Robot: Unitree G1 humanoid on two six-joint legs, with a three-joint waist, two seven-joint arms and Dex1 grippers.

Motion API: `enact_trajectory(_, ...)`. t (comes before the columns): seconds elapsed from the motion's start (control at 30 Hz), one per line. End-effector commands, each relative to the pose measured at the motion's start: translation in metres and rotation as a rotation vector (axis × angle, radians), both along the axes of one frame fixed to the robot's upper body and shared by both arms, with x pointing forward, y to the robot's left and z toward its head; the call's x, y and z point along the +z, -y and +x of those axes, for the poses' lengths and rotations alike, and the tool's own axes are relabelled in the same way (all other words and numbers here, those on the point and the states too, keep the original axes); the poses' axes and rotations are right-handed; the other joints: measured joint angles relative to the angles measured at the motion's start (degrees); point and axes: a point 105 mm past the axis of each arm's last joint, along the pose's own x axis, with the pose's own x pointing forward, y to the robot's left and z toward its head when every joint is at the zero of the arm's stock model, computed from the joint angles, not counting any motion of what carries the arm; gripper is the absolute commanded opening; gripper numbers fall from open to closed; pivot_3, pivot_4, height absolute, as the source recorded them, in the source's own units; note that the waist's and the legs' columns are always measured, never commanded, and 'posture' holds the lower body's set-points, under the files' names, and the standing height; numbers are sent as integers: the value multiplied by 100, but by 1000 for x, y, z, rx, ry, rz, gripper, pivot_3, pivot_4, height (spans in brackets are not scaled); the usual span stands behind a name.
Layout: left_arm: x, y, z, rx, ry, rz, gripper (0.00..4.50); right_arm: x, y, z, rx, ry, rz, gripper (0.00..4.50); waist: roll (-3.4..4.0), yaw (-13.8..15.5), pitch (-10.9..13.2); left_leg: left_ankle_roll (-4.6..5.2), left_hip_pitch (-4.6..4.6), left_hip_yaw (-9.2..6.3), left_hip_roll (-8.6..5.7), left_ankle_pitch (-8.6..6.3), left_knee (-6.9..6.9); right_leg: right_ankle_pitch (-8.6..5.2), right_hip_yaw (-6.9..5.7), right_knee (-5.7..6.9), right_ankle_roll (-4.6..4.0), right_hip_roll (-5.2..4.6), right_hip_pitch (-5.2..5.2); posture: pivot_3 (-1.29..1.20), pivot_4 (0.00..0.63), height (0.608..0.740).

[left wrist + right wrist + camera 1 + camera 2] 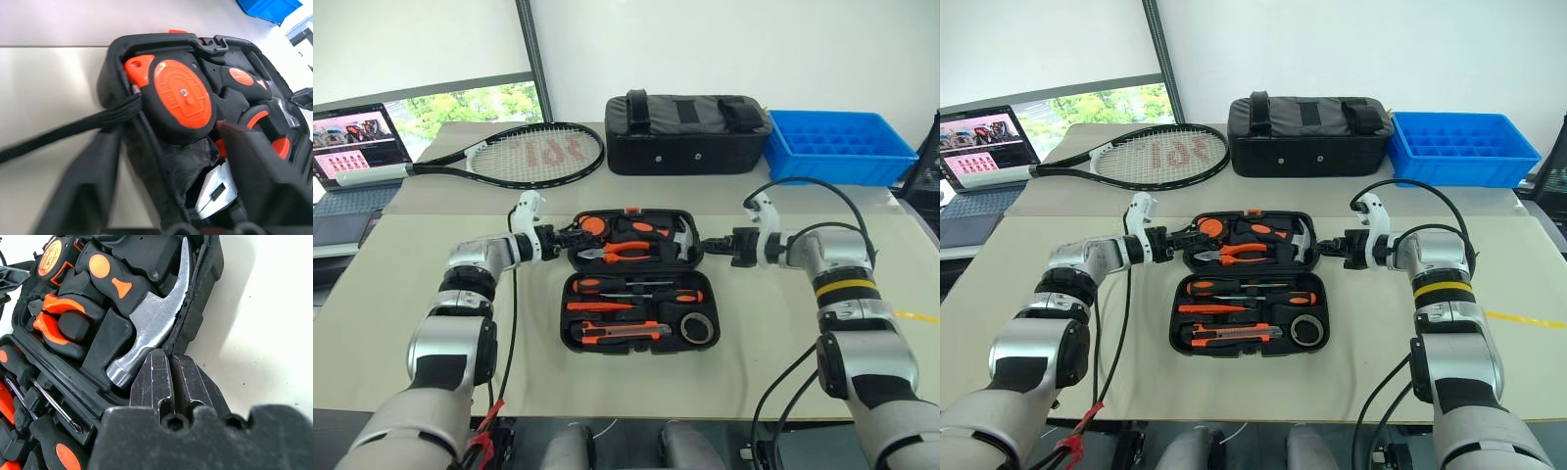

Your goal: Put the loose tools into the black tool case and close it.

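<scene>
The black tool case [566, 335] lies open in the middle of the table. Its near half holds two screwdrivers [636, 285], a slim orange tool [597, 305], the utility knife [622, 334] and the tape roll [698, 328] in their recesses. Pliers [626, 251], a hammer [151, 318] and an orange disc-shaped tool [183, 98] sit in the far half. My left gripper [570, 237] is open and straddles that half's left rim, with one finger [93, 181] outside the wall. On the right rim, my right gripper [168, 362] is shut on the edge.
A tennis racket [533, 154] lies at the back left, beside a laptop [352, 147]. Behind the case stands a black fabric bag [685, 132], with a blue plastic tray [842, 147] to its right.
</scene>
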Motion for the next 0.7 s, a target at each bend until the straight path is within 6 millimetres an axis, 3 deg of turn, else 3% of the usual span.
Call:
enact_trajectory(0.03,25,-2,4,-5,56,-71,1557,23,1,4,3,93,28,0,0,3,0,0,-1,0,0,0,0,0,0,0,0,0,0,0,150,708)
enact_trajectory(0.17,23,-2,-2,-53,42,-73,61,23,2,4,-1,94,31,0,0,3,0,-2,-2,-1,0,1,0,0,-2,1,0,0,0,0,150,708)
enact_trajectory(0.4,30,-4,-1,-42,77,-83,6,35,1,9,-16,166,63,0,1,4,0,-2,-1,-2,0,1,-1,0,-3,1,0,0,0,0,150,708)
enact_trajectory(0.57,56,-10,6,-12,238,-90,6,51,6,15,-41,302,81,0,1,7,2,-14,-5,-3,0,8,-3,0,-4,1,0,-1,-1,0,150,708)
enact_trajectory(0.7,68,-12,12,22,397,38,6,60,5,16,-21,425,57,0,1,10,4,-21,-11,-3,1,12,-5,0,-4,1,1,-1,-4,0,150,708)
